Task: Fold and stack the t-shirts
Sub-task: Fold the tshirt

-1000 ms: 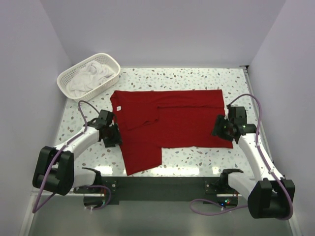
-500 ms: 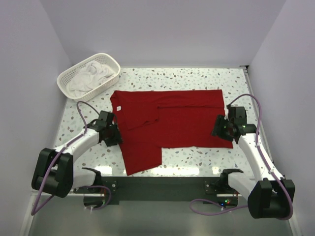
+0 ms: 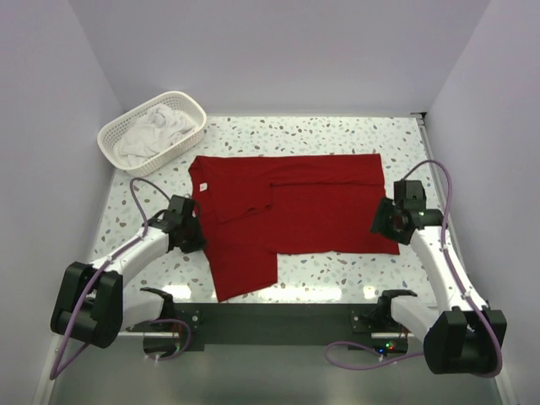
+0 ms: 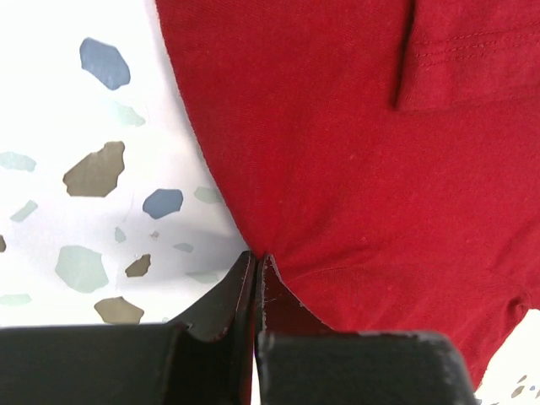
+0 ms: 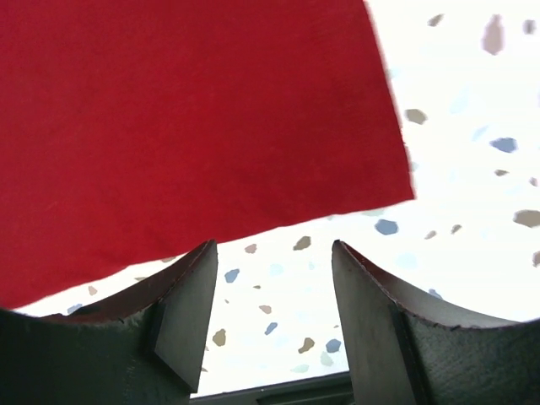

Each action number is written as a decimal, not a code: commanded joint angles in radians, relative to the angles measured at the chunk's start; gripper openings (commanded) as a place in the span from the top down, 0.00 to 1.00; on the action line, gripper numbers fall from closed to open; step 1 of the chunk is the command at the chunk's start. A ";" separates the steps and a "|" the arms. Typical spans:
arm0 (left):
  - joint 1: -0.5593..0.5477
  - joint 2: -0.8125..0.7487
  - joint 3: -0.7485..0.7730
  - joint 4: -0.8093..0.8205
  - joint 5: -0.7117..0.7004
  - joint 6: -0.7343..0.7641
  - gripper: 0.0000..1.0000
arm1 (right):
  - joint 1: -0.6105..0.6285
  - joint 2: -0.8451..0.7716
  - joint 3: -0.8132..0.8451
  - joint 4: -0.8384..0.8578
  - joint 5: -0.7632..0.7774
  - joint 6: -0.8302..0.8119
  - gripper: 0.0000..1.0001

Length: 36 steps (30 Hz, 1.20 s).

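The deep red t-shirt [image 3: 295,207] lies flat on the speckled table, partly folded, with a small white neck label [image 3: 205,182] and a flap reaching toward the near edge. My left gripper [image 3: 194,238] is at the shirt's left edge. In the left wrist view its jaws [image 4: 256,257] are shut, pinching the edge of the red cloth [image 4: 354,152]. My right gripper [image 3: 382,222] is open and empty just off the shirt's near right corner. In the right wrist view [image 5: 274,249] it is over bare table below the red hem [image 5: 186,126]. White t-shirts [image 3: 156,126] lie crumpled in the basket.
The white plastic lattice basket [image 3: 112,133] stands at the back left corner. Walls close in the table on the left, back and right. A black base rail [image 3: 278,321] runs along the near edge between the arm mounts.
My left arm has shifted slightly and its gripper has drawn in at the shirt's left edge. My right gripper has moved a little to the right, off the shirt's corner.
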 commanded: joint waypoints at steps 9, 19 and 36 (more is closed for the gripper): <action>-0.007 -0.067 -0.026 -0.011 -0.066 -0.016 1.00 | -0.209 0.065 0.044 -0.073 0.054 0.048 0.41; -0.009 -0.125 -0.040 -0.001 -0.071 -0.020 1.00 | -0.308 0.203 -0.022 0.033 -0.023 0.130 0.47; -0.030 -0.161 -0.043 0.000 -0.072 -0.025 1.00 | -0.351 0.334 -0.091 0.162 -0.017 0.144 0.53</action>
